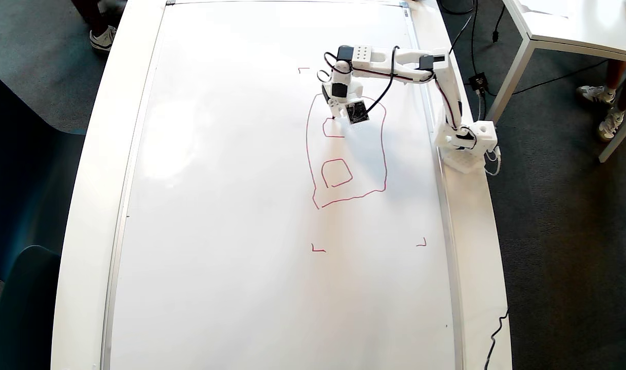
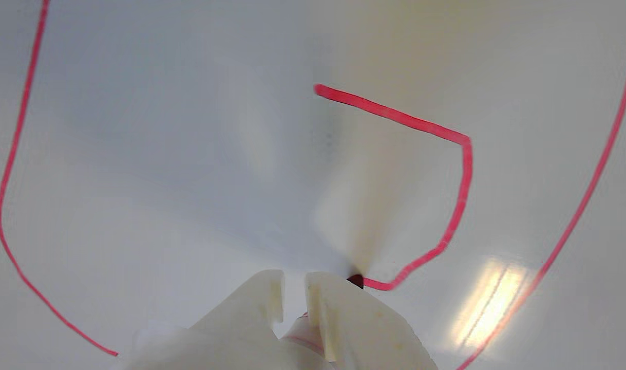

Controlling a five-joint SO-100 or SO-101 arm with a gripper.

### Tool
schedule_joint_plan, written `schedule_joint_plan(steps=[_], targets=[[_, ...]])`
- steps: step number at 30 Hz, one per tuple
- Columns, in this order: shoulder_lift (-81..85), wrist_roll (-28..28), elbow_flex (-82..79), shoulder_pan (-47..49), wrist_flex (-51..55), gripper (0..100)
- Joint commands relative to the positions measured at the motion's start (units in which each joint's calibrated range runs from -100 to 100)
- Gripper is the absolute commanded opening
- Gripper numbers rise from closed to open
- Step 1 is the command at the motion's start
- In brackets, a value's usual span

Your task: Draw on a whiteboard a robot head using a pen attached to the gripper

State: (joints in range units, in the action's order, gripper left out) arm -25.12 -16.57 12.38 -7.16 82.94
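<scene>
1. Gripper (image 1: pixel 335 114) low over the whiteboard (image 1: pixel 230 205), toward its far right corner in the overhead view; seen in the wrist view as two pale prongs (image 2: pixel 292 300) with a narrow gap between them. Carries the pen (image 2: pixel 355 280), whose dark tip shows just beside the right prong and seems to touch the board. Cannot tell whether the jaws themselves clamp the barrel or a mount does; most of the barrel hidden, only a red-banded bit visible low in the gap.
2. Whiteboard: glossy white, silver-framed, covering nearly the whole table (image 1: pixel 467 288); small red corner marks (image 1: pixel 318 249) visible around the drawing area on its right half.
3. Robot head (image 1: pixel 346 154): thin red outline with rounded corners, nearer the board's right edge than its left, well clear of the near edge. Outline looks closed along the near side; its far side passes under the arm and cannot be checked.
4. Inside the outline: one small square (image 1: pixel 336 172) complete, toward the near side. A second one (image 1: pixel 333 131) unfinished, toward the far side.
5. Unfinished square in the wrist view (image 2: pixel 464 169): open stroke running from the pen tip, up the right, then back leftward to a free end (image 2: pixel 318 90).
6. Deciding relation: free end lies straight ahead of the tip, up the wrist picture. Probably a single stroke in that direction needed to close the square.
7. Judged about halfway; no third square or antenna visible.
</scene>
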Motion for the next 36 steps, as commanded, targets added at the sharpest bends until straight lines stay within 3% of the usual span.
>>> schedule_joint_plan(steps=[1,25,36], targets=[[3.69,-0.38,-3.17,-0.17,1.42,1],[6.63,1.87,-8.61,11.25,0.9,1],[10.65,1.77,-0.35,9.93,6.55,1]])
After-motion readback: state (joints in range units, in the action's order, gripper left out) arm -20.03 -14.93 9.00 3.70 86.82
